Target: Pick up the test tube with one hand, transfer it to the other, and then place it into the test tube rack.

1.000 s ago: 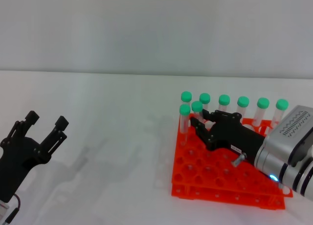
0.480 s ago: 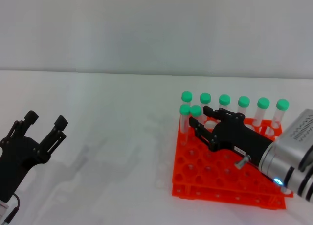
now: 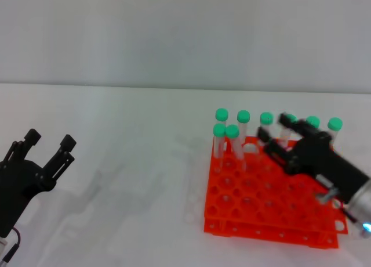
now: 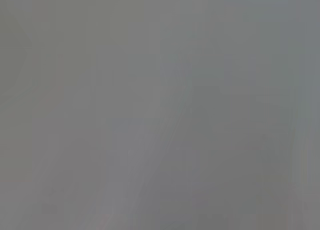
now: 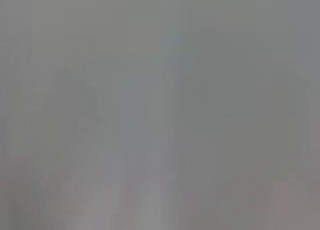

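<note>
The orange test tube rack [image 3: 255, 206] stands on the white table at the right in the head view. A test tube [image 3: 233, 142] with a green cap stands upright in the rack's second row, beside another tube [image 3: 218, 140]. My right gripper [image 3: 273, 128] is open and empty, above the rack's back part, apart from that tube and to its right. My left gripper [image 3: 50, 140] is open and empty at the lower left, far from the rack. Both wrist views show only plain grey.
Several more green-capped tubes [image 3: 266, 119] stand in the rack's back row, close behind the right gripper's fingers. The white table [image 3: 133, 162] spreads between the left gripper and the rack. A pale wall rises behind.
My right gripper let go of the tube in the second row and drew back to the right, away from it. The tube stays upright in the rack. The left gripper shifted slightly left.
</note>
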Controlling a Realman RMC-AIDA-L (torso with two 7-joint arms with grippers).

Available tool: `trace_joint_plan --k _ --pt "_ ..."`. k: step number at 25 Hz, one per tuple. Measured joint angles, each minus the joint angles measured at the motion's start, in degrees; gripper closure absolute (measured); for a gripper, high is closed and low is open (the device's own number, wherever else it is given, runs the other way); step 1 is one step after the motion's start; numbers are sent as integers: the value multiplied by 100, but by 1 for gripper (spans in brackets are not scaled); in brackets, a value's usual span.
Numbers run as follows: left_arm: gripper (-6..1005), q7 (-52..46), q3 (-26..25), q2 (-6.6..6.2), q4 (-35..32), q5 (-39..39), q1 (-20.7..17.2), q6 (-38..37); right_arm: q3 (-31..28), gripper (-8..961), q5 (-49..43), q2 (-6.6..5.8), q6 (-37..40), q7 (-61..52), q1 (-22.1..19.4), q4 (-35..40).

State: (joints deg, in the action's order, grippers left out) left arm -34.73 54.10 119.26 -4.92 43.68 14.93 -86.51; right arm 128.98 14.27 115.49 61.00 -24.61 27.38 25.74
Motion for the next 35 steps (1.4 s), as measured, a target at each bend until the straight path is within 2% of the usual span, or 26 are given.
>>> trace_joint_plan --k 5,10,15,24,29,35 --pt "138 1 0 7 0 -135 7 2 -820 419 34 49 808 481 -387 -408" --pt "138 7 4 23 26 -358 9 68 -1875 196 47 41 959 540 -538 -856" --pt "138 11 5 26 142 -480 80 143 -2660 77 95 54 863 559 -495 -1387" --pt "138 46 4 36 485 -1145 273 308 -2824 77 440 35 123 754 -505 -1507" --pt "138 111 5 36 517 -1194 304 362 -2826 80 493 36 76 756 -502 -1524" --pt "138 664 4 36 519 -1195 310 373 -2826 81 496 39 81 756 -510 -1528"
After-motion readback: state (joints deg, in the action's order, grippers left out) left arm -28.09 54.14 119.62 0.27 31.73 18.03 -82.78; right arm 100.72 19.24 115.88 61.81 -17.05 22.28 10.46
